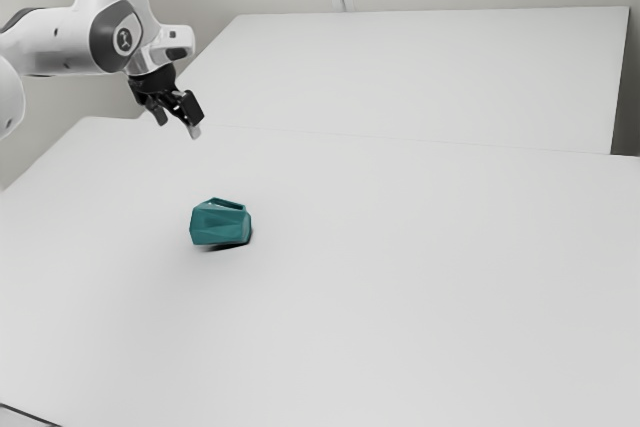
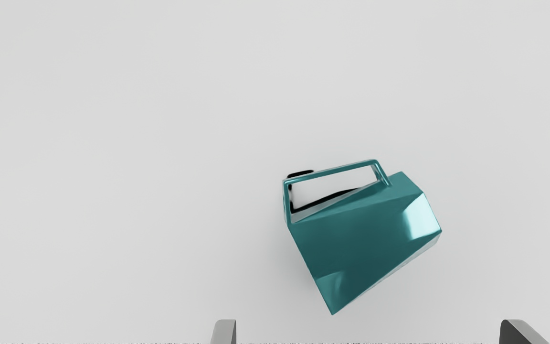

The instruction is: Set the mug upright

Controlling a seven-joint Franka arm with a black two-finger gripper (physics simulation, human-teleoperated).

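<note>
OK, mug (image 1: 220, 225): lay tipped on its side on tbl. (image 1: 400, 287), toward ext. view's left; teal w/ flat, angular facets.
Handle (image 2: 332, 170): squared loop; ran along side of mug farther from fingers (image 2: 225, 333) in wrist view, along its upper side in ext. view.
Gripper (image 1: 179, 128): released, w/ fingers spread wide; hung above tbl., well apart from mug, tilted a bit in ext. view.
Mug vs. fingers: in wrist view, sat just beyond them, within width of gap btwn. them, touching neither.
Mouth of mug: couldn't tell which end.
Shadow (image 1: 232, 247): dark, hugged underside of mug.
Arm (image 1: 60, 42): came in from ext. view's left, white w/ dk. gray parts.
Slab (image 1: 430, 77): flat, white, past far edge of tbl.
</note>
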